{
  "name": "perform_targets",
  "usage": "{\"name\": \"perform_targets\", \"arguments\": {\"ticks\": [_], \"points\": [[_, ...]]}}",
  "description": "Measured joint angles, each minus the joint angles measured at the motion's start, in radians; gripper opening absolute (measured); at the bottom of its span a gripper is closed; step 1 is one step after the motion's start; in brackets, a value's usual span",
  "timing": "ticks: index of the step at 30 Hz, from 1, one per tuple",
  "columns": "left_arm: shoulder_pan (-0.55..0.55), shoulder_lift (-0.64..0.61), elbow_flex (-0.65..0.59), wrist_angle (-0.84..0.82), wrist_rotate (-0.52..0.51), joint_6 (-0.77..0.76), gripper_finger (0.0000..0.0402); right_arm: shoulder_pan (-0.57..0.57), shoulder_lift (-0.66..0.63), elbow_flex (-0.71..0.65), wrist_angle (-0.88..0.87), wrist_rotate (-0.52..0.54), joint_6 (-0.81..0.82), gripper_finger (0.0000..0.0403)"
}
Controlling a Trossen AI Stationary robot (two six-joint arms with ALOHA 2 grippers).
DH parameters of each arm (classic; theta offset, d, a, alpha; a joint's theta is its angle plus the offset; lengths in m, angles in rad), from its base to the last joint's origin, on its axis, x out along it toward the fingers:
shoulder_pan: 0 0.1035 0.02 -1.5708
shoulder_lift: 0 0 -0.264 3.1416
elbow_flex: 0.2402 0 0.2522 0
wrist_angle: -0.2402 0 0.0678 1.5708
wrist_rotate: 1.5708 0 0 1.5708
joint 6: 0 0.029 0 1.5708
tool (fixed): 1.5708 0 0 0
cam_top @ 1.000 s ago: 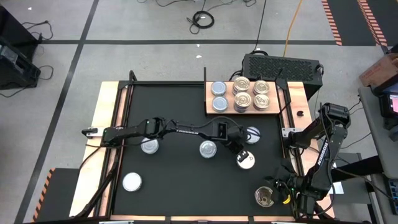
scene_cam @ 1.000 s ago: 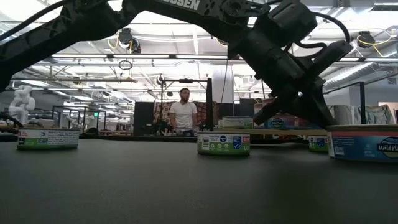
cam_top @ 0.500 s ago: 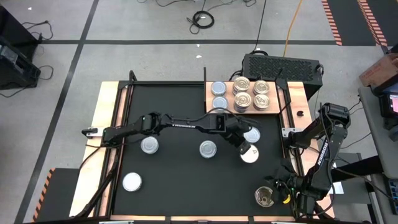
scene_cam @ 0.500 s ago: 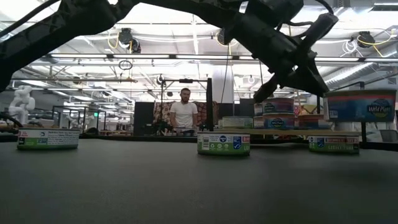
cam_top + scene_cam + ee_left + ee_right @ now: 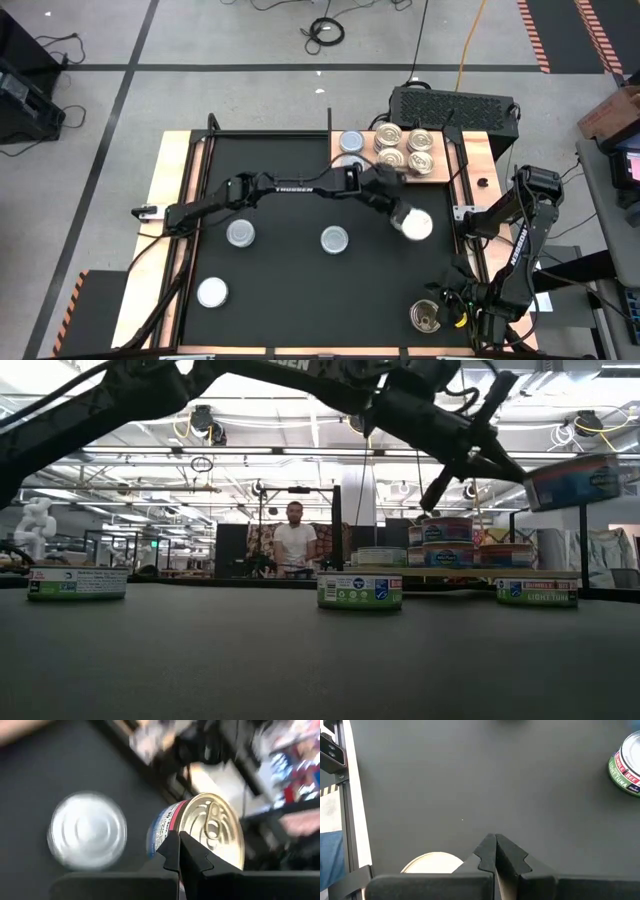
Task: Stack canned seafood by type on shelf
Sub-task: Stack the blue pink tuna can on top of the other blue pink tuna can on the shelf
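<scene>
My left gripper (image 5: pixel 395 208) is over the black mat just in front of the shelf (image 5: pixel 441 172), shut on a tin with a gold pull-tab top (image 5: pixel 212 827). The low view shows this tin (image 5: pixel 585 480) tilted, high above the mat. Beneath it a silvery tin (image 5: pixel 87 830) sits flat on the mat. The wooden shelf holds gold-topped tins (image 5: pixel 405 150) in low stacks and a silvery-blue tin (image 5: pixel 351 142) at its left end. My right gripper (image 5: pixel 495 845) waits shut at the near right, over a gold-topped tin (image 5: pixel 426 317). My left gripper holds the tin at the rim of its pull-tab top (image 5: pixel 172 834), on the side nearest the wrist, with its shut fingertips. The fingers reach slanting down from the table's left. The tin hangs beyond the fingertips, tilted and clear of the mat.
Three more tins rest on the mat at the left and centre (image 5: pixel 240 233) (image 5: pixel 334 239) (image 5: pixel 212 292). A black box (image 5: pixel 455 103) stands behind the shelf. A person (image 5: pixel 295 540) stands far back in the room. The right arm's base (image 5: pixel 540 185) is at the right edge.
My left gripper has risen and swung toward the table's far right, toward the shelf, staying shut. The pull-tab tin has come up off the mat with it and now hangs higher and tilted, above the silvery tin.
</scene>
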Motion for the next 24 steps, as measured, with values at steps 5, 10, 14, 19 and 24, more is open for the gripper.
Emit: {"name": "perform_targets", "arguments": {"ticks": [5,10,14,19,24], "points": [[0.044,0.0,0.0,0.08,-0.044,-0.026,0.0001,0.0,0.0,0.0,-0.001,0.0,0.0,0.0],[0.093,-0.005,0.0,0.137,-0.071,-0.051,0.0,0.0,0.0,0.0,-0.013,0.001,-0.002,0.0],[0.137,-0.007,0.001,0.174,-0.098,-0.052,0.0,0.0,0.0,0.0,-0.031,0.002,-0.003,0.0],[0.182,-0.007,0.001,0.206,-0.131,-0.051,0.0,-0.003,0.0,0.0,-0.056,0.006,-0.003,0.0],[0.219,-0.007,0.001,0.234,-0.134,-0.044,0.0,-0.002,0.0,0.0,-0.083,0.006,0.002,0.0]]}}
